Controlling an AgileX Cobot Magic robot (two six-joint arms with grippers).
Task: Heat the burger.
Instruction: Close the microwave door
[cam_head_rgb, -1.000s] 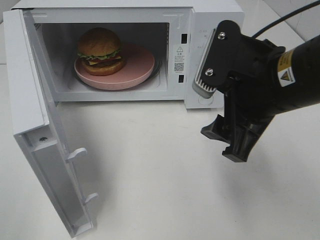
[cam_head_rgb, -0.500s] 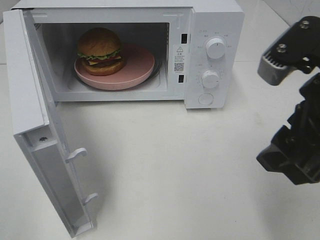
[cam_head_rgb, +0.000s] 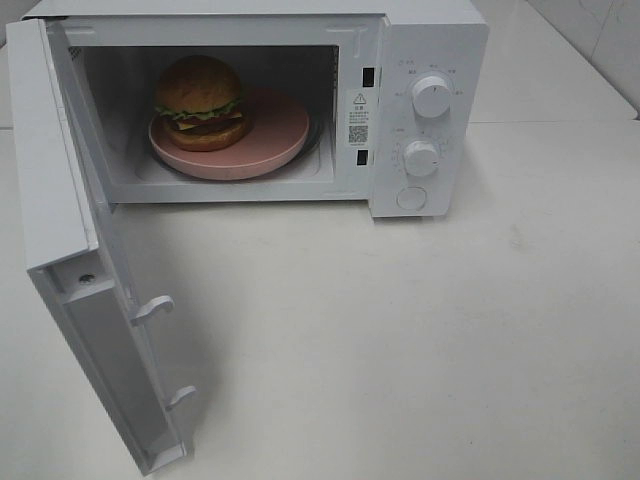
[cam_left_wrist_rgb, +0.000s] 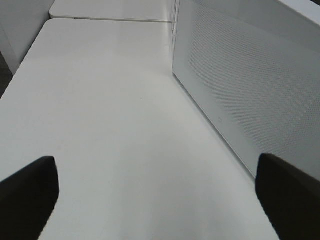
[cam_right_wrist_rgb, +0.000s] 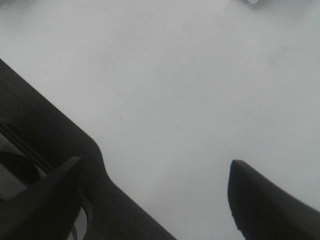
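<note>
Burger (cam_head_rgb: 198, 98) is inside the microwave (cam_head_rgb: 430, 40), upper left of the overhead frame. It sits on the left part of the pink plate (cam_head_rgb: 275, 135), not centred. Door (cam_head_rgb: 70, 230) hangs wide open down the left edge. Neither arm shows in the overhead shot. Left end effector (cam_left_wrist_rgb: 159, 197) is spread wide w/ nothing in it, low over the tabletop (cam_head_rgb: 400, 350), beside what looks like the door's mesh face. Right end effector (cam_right_wrist_rgb: 155, 200) is also gaping & empty, w/ only bare tabletop under it. What could go wrong imo: shove the door too hard & the whole unit skids, or the latch bounces back open. The lower knob (cam_head_rgb: 421, 157) is small, so an off-centre pinch prob slips or overshoots.
</note>
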